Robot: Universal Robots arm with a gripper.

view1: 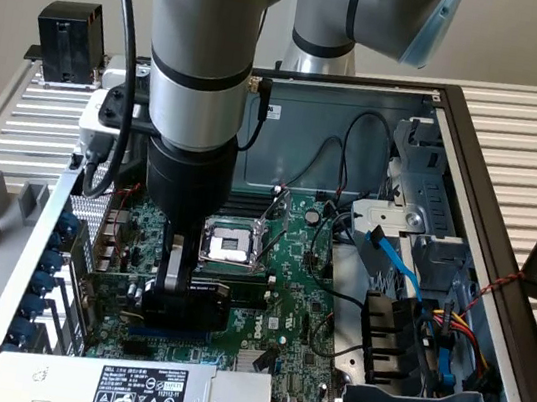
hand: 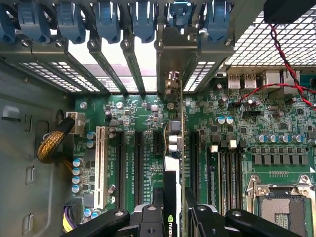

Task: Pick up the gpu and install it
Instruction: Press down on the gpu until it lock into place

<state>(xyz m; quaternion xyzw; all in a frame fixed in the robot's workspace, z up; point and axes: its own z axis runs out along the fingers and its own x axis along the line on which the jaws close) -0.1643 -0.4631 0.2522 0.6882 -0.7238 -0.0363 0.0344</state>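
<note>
Over mobo (hand: 128,113), gripper (hand: 174,212) grips Nvidia-logo gpu (hand: 173,163); PSU label (view1: 134,388): Dell.

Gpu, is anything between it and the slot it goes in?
Nothing visible. The gripper holds the gpu on edge over the motherboard's slots, and no cable crosses those slots near it.

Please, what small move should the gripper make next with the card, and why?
Probably a short, straight push down toward the green motherboard. The black gripper is shut on the thin green graphics card, which stands upright between the black slots, its silvery bracket at the case's rear openings; full seating is not visible.
</note>
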